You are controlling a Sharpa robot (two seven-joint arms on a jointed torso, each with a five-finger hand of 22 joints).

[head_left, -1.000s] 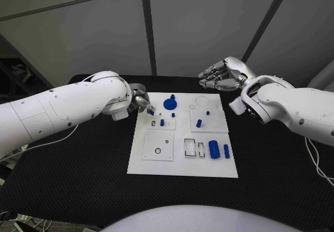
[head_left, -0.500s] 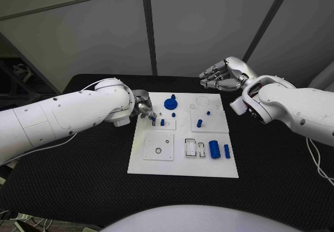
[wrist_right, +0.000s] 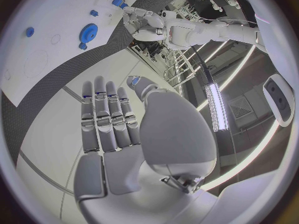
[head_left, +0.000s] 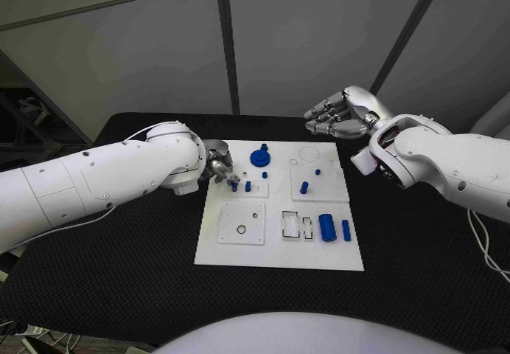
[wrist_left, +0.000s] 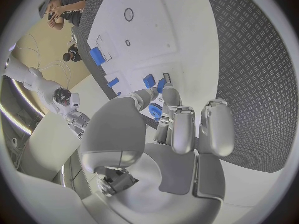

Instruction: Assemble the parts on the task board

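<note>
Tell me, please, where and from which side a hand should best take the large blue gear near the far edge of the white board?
Probably from straight above, pinching the raised knob at the top of the blue gear. It lies flat on the task board, so its toothed rim offers little to grasp. The right hand hovers open beyond the board's far edge; the left hand is busy at a small blue peg.

Robotics lab or test cell. Evidence: black textured table (head_left: 127,265) carrying a white task board (head_left: 278,251); plain grey wall panels (head_left: 298,51) with dark seams behind it; long ceiling strip light (wrist_right: 212,107) and glossy pale floor in the right wrist view.
</note>
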